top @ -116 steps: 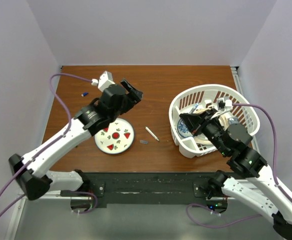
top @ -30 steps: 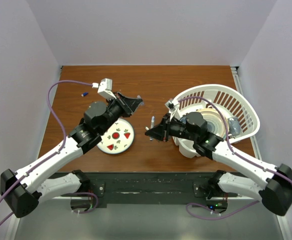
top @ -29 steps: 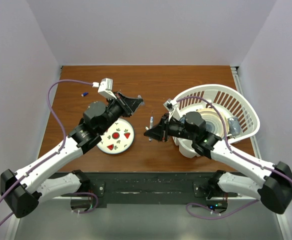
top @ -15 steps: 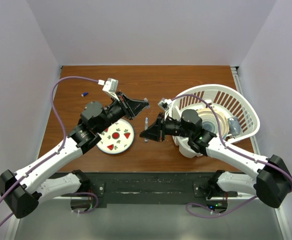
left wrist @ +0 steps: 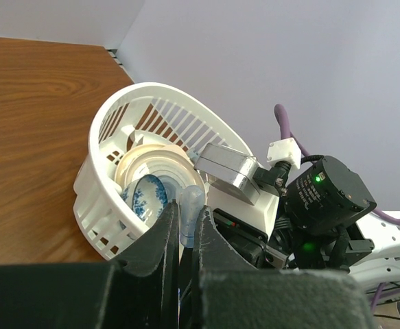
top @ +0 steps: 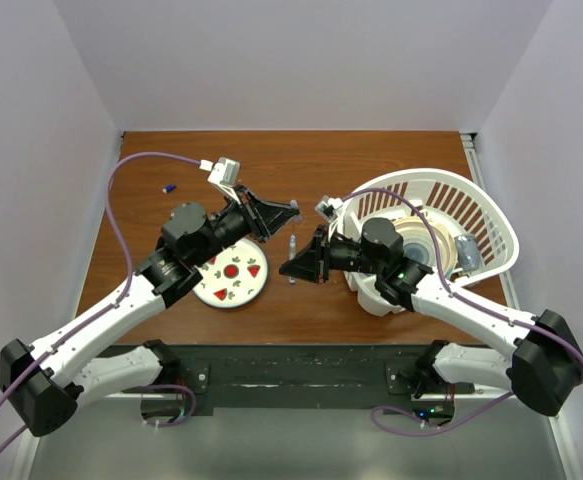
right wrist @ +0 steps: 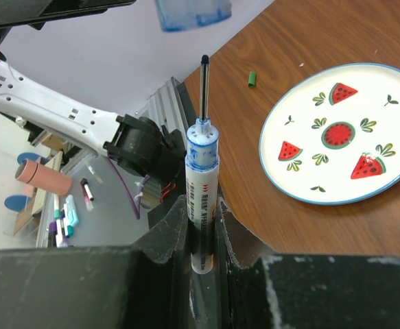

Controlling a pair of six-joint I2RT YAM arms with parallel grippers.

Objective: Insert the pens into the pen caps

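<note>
From above, the left gripper [top: 283, 209] and the right gripper [top: 296, 268] meet over the middle of the table [top: 391, 160], between the plate [top: 203, 287] and the basket [top: 494, 225]. The right one holds a pen [top: 292, 244] standing up.

In the left wrist camera, the left gripper's fingers are squeezed tight on a little blue cap [left wrist: 190, 204] (see-through plastic, tiny and surely very light). It looks smooth and might pop out. Pinching its sides and leaving its mouth free seems best.

In the right wrist camera, the right gripper pinches the pen low on its white barrel, with the tip pointing up. The blue cap hangs just above the tip, not touching. The pen looks stiff, light and a bit slippery. Its thin tip could bend if pushed in crooked. A green cap [right wrist: 252, 79] lies on the table near the plate.
</note>
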